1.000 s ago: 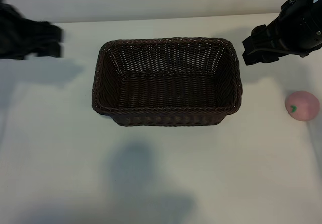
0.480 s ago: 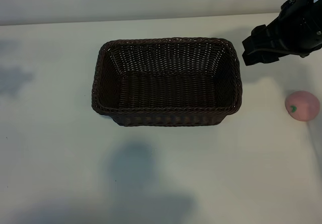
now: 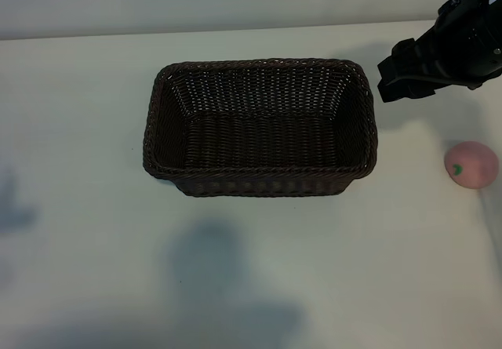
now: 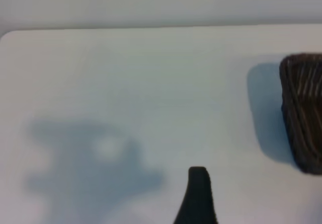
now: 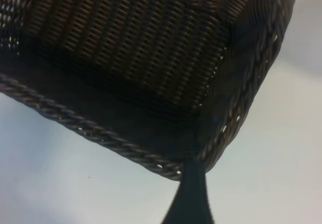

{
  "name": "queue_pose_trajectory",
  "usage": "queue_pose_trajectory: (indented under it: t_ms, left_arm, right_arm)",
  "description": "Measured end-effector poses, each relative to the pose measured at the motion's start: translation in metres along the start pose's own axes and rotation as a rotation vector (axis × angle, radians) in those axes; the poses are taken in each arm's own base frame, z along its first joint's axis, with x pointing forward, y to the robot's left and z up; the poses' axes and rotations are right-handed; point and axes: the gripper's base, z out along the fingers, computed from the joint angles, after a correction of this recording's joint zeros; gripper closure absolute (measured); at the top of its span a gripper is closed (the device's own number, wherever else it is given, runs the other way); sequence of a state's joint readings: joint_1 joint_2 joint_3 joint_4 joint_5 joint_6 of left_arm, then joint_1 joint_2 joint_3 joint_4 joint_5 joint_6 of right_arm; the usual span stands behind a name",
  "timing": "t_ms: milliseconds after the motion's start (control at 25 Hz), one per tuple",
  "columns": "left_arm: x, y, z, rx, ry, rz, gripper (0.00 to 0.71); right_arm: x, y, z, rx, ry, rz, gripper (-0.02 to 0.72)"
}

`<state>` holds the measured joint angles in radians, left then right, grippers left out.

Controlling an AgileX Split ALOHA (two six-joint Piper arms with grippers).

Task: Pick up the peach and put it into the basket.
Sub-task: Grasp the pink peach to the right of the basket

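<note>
At the bench's (image 3: pixel 86 286) right edge the peach (image 3: pixel 471 163) lies unheld, well apart from the basket (image 3: pixel 260 178) at centre, while the right gripper (image 3: pixel 401 78), apparently wide open and empty, hangs near the far-right corner, so a careless descent risks nudging the fruit overboard.

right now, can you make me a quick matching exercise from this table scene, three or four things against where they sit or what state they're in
Things:
1. peach
2. basket
3. right gripper
4. table

Places or states:
a. dark woven, nothing inside, mid-table
b. white, carries everything
c. on the table by the exterior view's right edge, outside the wicker
d. black, beside the far right corner of the wicker, holding nothing

Pairs: 1-c, 2-a, 3-d, 4-b
</note>
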<state>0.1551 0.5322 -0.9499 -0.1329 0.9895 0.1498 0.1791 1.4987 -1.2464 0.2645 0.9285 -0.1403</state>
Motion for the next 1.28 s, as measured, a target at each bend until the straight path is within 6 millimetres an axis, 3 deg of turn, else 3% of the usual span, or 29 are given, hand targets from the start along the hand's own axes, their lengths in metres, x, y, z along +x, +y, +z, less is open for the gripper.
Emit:
queue_pose_trajectory:
  t_ms: [120,240,480,680,920,1280]
  left_arm:
    - [0.034,-0.003,-0.009,-0.013,-0.035,0.002,0.111]
    - [0.062,-0.004,-0.002,-0.027,-0.027,0.005,0.112]
    - [0.099,-0.007,0.004,0.001,0.021,0.02,0.112]
    - [0.115,-0.009,-0.001,-0.001,0.002,0.004,0.112]
    - [0.137,-0.008,0.007,-0.019,0.066,-0.014,0.112]
    - [0.144,-0.008,0.009,-0.029,0.026,-0.014,0.131]
  right_arm:
    - [0.0,0.0,0.0,0.0,0.0,0.0,0.11]
    - [0.0,0.0,0.0,0.0,0.0,0.0,0.11]
    - [0.0,0.0,0.0,0.0,0.0,0.0,0.11]
    - [0.0,0.0,0.0,0.0,0.0,0.0,0.11]
    - [0.0,0.0,0.0,0.0,0.0,0.0,0.11]
    - [0.0,-0.002,0.0,0.017,-0.002,-0.01,0.11]
